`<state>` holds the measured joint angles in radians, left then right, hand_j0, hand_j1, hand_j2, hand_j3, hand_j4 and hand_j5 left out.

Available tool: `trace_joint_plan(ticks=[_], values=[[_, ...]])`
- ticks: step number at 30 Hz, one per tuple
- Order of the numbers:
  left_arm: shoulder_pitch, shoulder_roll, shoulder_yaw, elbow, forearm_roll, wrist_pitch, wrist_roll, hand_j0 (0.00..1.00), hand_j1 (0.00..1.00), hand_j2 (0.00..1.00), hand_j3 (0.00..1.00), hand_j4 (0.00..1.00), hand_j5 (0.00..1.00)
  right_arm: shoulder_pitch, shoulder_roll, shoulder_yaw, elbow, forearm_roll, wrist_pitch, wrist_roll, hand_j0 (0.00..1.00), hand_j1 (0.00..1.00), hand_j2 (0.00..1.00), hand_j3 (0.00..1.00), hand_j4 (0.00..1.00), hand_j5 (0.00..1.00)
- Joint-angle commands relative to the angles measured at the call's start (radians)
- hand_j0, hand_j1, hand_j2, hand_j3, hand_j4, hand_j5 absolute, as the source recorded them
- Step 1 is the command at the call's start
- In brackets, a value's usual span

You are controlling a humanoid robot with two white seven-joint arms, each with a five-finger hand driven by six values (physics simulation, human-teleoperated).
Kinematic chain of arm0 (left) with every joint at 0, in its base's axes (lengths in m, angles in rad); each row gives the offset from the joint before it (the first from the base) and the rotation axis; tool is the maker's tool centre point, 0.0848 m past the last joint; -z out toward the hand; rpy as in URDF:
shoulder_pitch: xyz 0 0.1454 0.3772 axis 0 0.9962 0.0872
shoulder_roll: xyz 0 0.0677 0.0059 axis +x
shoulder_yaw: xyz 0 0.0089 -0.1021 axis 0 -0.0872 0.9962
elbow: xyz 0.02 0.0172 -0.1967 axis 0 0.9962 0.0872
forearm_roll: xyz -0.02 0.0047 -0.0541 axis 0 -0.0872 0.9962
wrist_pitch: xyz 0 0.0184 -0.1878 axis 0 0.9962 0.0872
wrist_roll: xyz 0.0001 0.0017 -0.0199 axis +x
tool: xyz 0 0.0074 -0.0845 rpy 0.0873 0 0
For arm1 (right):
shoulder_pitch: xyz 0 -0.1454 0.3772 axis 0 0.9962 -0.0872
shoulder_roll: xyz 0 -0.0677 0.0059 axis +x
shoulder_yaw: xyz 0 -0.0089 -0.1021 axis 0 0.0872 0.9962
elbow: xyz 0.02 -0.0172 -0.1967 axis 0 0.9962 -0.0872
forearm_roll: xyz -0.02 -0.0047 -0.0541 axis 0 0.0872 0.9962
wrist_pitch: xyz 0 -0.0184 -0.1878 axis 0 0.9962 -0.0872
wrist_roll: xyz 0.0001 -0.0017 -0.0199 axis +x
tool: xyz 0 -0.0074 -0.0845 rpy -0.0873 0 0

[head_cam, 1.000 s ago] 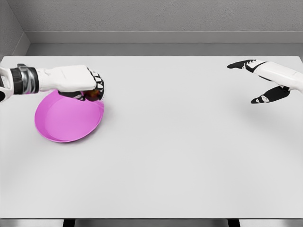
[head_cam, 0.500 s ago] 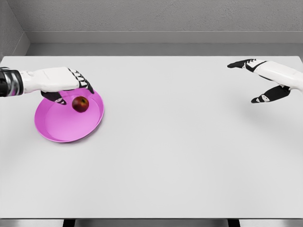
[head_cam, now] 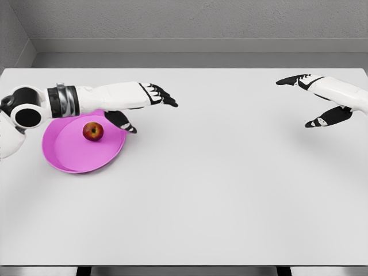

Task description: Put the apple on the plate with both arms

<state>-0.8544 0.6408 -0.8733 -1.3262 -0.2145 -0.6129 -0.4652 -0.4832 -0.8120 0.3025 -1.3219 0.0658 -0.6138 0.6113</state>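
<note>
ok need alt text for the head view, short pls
A red apple sits on a pink plate at the left of a white table. The left hand hovers open beside the plate; the right hand is open at far right.

1. I am looking at a bare simulated test room, not a home or kitchen: every surface is a smooth, evenly lit render.
2. The pale grey tabletop (head_cam: pixel 218 190) fills nearly my whole view, its far edge running straight across the upper part.
3. Beyond that far edge stands a plain grey textured wall (head_cam: pixel 190 20) with a lighter band along its foot.
4. At the tabletop's near edge, dark legs (head_cam: pixel 84 271) show below against a grey floor.
</note>
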Motion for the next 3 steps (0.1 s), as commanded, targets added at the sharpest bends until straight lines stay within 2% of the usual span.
trace_joint_plan(ticks=[1,3], values=[[0.0,-0.015,-0.007,0.002,0.012,0.002,0.0,1.0,1.0,1.0,1.0,1.0,1.0,0.0,-0.001,0.0,0.0,-0.008,0.003,0.0,1.0,1.0,1.0,1.0,1.0,1.0],[0.002,-0.015,-0.009,0.002,0.014,0.002,0.0,1.0,1.0,1.0,1.0,1.0,1.0,0.0,-0.001,0.0,0.0,-0.008,0.003,0.0,1.0,1.0,1.0,1.0,1.0,1.0]])
